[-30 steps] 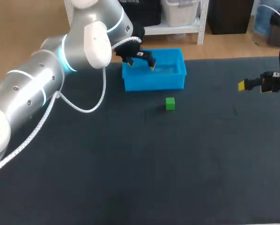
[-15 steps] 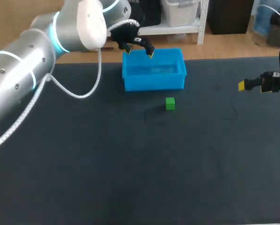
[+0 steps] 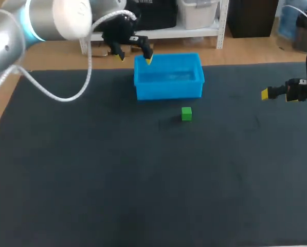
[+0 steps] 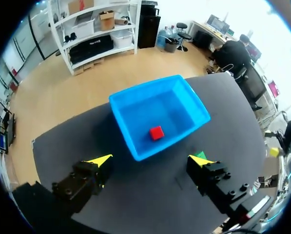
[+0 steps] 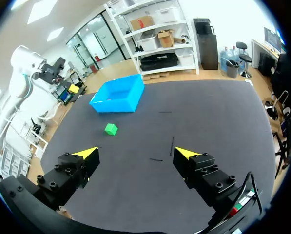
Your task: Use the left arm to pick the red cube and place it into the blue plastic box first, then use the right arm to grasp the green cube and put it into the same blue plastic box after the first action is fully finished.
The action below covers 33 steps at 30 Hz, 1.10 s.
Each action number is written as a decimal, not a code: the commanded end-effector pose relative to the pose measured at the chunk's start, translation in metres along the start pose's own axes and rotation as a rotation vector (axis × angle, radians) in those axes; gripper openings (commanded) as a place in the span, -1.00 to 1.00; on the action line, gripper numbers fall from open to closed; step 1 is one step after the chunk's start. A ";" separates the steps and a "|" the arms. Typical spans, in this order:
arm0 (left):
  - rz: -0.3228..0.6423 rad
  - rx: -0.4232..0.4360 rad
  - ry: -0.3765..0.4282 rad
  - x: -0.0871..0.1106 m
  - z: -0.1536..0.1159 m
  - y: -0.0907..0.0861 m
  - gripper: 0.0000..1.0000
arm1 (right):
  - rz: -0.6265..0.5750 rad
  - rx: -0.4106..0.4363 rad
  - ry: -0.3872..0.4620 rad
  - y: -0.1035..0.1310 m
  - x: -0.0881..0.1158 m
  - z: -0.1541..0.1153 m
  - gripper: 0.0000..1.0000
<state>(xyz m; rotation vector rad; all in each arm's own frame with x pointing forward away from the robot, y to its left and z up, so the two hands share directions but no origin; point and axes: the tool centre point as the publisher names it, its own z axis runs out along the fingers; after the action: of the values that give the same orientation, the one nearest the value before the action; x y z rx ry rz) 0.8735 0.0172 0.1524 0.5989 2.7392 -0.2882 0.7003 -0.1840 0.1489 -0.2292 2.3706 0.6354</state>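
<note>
dark matting covers the surface (image 3: 143, 180), and the blue plastic box (image 3: 168, 91) sits at its far edge, a little left of the middle, open side up. its long axis runs side to side, in line with that far edge. the red cube (image 4: 156, 132) lies flat on the box's floor, close to the near wall, left of the middle; the head view does not show it. the green cube (image 3: 186, 113) rests on the surface just in front of the box's right half, apart from the wall, its sides roughly square to the box.

the left gripper (image 3: 135, 58) hangs above the box's far left corner, fingers spread wide with nothing between them. the right gripper (image 5: 136, 153) is out by the right edge of the surface, well apart from the green cube, its fingers likewise apart and empty.
</note>
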 end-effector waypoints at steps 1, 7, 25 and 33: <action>0.008 0.001 -0.142 0.097 -0.028 0.000 1.00 | 0.000 0.001 0.001 0.000 0.000 0.000 1.00; 0.066 0.009 -0.183 0.132 -0.032 0.001 1.00 | 0.000 0.001 0.001 0.000 0.000 0.000 1.00; 0.040 0.054 -0.191 0.175 -0.038 0.004 1.00 | 0.000 0.001 0.001 0.000 0.000 0.000 1.00; 0.051 0.053 -0.189 0.173 -0.038 0.003 1.00 | 0.000 0.001 0.001 0.000 0.000 0.000 1.00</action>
<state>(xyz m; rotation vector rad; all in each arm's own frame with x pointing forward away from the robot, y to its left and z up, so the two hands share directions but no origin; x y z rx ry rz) 0.7213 0.0906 0.1278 0.6694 2.6693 -0.3522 0.7003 -0.1840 0.1489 -0.2292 2.3706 0.6354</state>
